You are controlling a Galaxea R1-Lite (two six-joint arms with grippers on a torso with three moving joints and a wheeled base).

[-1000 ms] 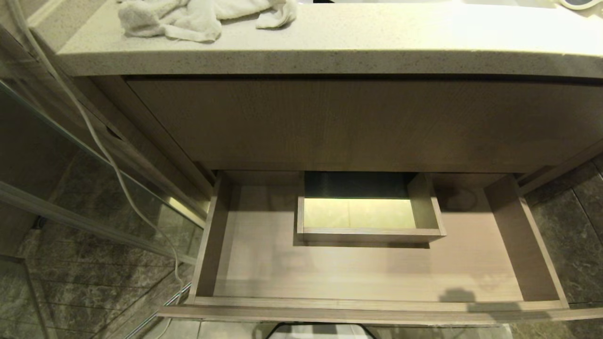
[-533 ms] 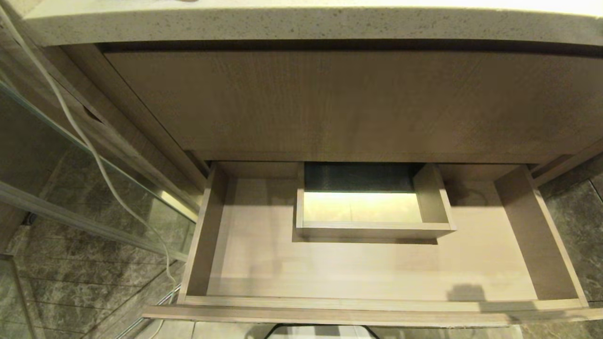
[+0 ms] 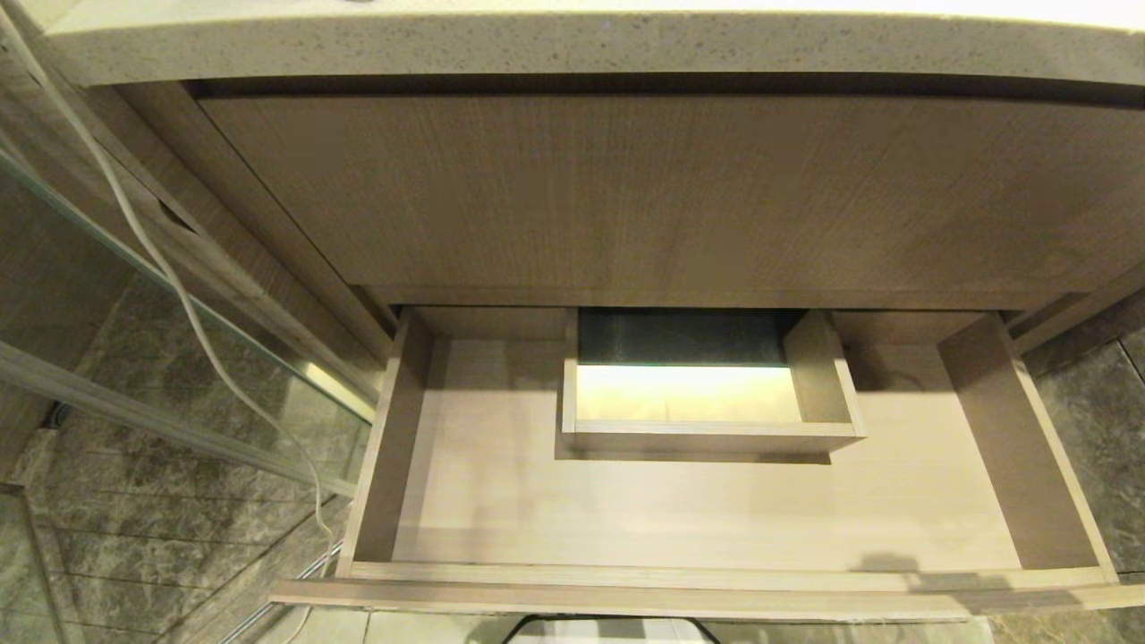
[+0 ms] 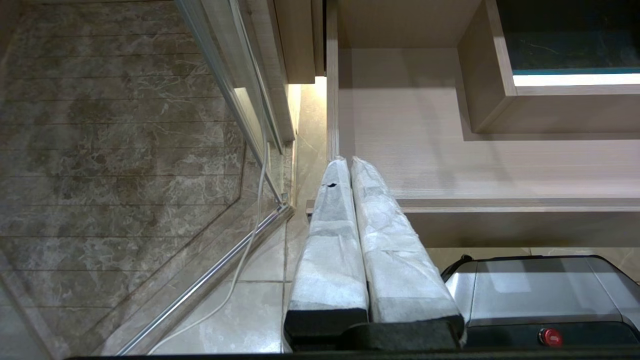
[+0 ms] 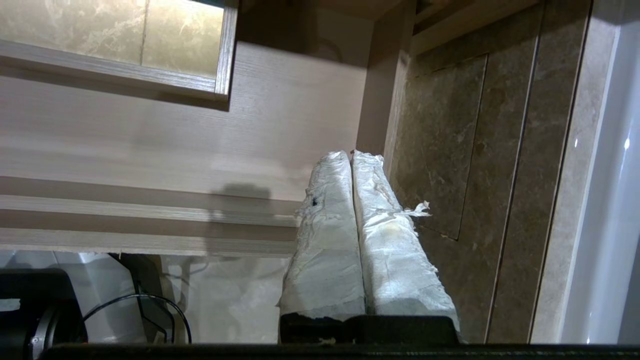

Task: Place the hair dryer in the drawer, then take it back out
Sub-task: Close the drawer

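Note:
The drawer stands pulled out, wide and shallow, pale wood grain. Its floor is bare around a boxed cut-out at the back middle. The hair dryer is out of view. Neither gripper shows in the head view. In the left wrist view my left gripper is shut on nothing, hanging by the front left corner of the drawer. In the right wrist view my right gripper is shut and empty, near the front right corner and side wall of the drawer.
A speckled stone counter overhangs a taller wood-grain panel. On the left a white cable hangs down past a glass door. My base sits just before the drawer front. Marble tiles lie to the right.
The whole head view has shifted: the counter top and its white towel slid out at the top edge. The small shadow on the drawer's front right rim has sunk lower.

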